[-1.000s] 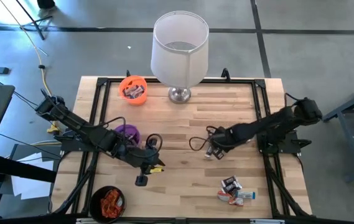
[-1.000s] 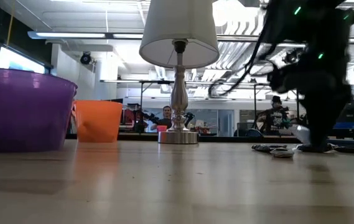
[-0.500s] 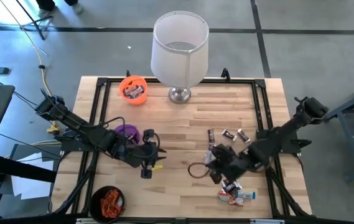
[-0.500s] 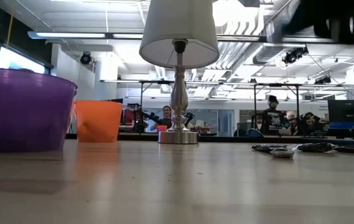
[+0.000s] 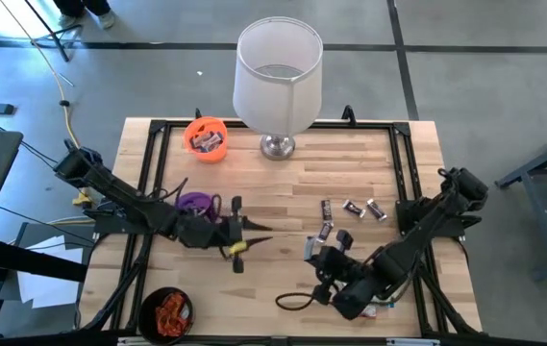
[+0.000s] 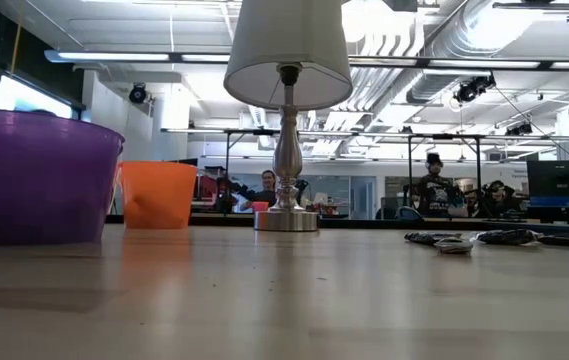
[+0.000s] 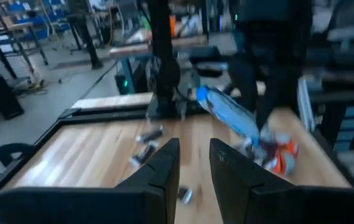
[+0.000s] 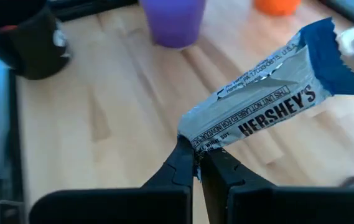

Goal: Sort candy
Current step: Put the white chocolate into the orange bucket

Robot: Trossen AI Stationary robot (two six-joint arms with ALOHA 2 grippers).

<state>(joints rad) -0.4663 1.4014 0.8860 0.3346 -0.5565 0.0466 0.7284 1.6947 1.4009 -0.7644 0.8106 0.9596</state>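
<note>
candy (image 8: 270, 102) | pinched in right claw (image 8: 196, 163) (raised) | arm raised

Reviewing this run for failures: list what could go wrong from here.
1. The right gripper pinches the silver-blue candy only by one end of its wrapper, so it may slip or swing loose.
2. The left gripper waits empty near the purple cup, a possible crossing point if that cup is the target.
</note>
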